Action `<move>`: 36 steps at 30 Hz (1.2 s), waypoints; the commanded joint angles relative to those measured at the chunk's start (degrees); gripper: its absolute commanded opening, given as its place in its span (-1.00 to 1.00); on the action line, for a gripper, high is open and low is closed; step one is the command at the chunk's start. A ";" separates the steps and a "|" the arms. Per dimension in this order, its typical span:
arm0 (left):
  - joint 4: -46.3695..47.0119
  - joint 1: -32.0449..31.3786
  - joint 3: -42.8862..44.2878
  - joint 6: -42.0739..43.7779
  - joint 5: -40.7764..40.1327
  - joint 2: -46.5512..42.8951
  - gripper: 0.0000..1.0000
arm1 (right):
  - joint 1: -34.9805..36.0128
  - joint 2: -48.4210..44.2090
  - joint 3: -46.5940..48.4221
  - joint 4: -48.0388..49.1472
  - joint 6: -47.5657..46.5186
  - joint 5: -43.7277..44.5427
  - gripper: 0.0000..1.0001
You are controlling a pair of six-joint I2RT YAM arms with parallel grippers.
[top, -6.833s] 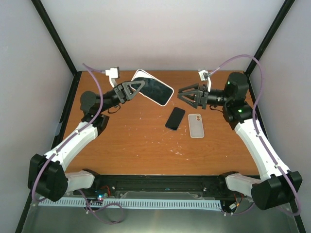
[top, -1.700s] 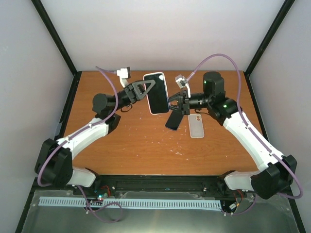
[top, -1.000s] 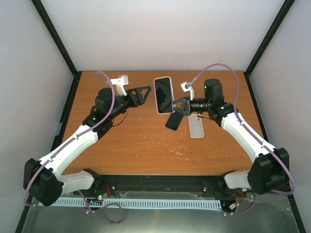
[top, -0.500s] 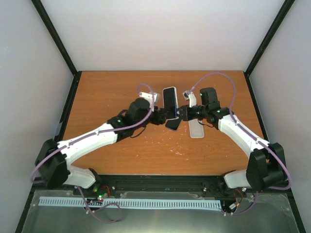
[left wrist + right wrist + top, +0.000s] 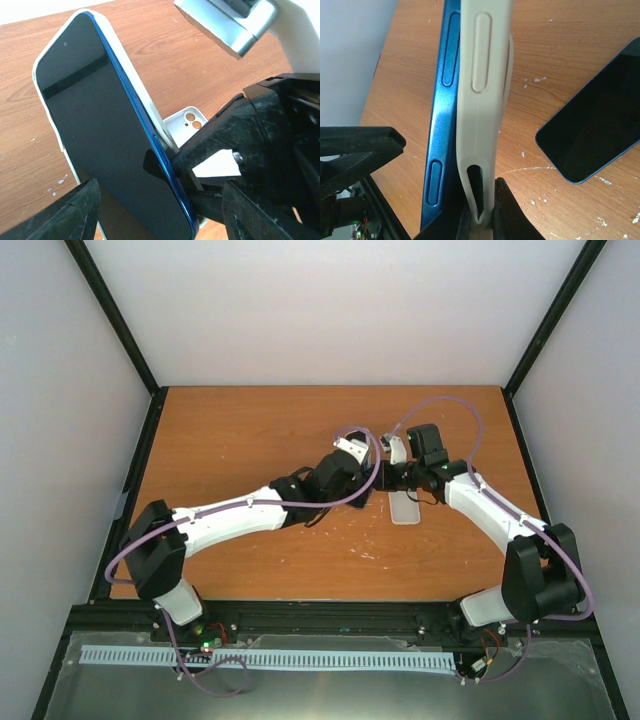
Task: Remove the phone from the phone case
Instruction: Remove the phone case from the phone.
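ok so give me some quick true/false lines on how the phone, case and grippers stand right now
The blue phone sits fully seated in its pale case. False: one long blue edge stands exposed, outside the case's rim.
The right gripper pinches the case's edge. True.
The left gripper is clamped shut on the phone. False: its fingers are spread wide on either side.
A second dark phone and an empty white case lie on the table. True.
The held phone's screen is lit. False: it is dark.

Wooden table carries a spare case and dark phone.
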 commanded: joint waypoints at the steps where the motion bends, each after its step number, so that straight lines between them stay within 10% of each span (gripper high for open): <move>1: -1.11 -0.96 2.09 2.18 -2.76 0.91 0.33 | -0.04 -1.66 2.28 2.96 2.10 -1.65 -0.94; 36: 4.85 -1.38 -1.16 18.54 -1.26 -1.26 0.26 | -1.21 -3.87 1.20 2.75 3.01 -0.86 -0.94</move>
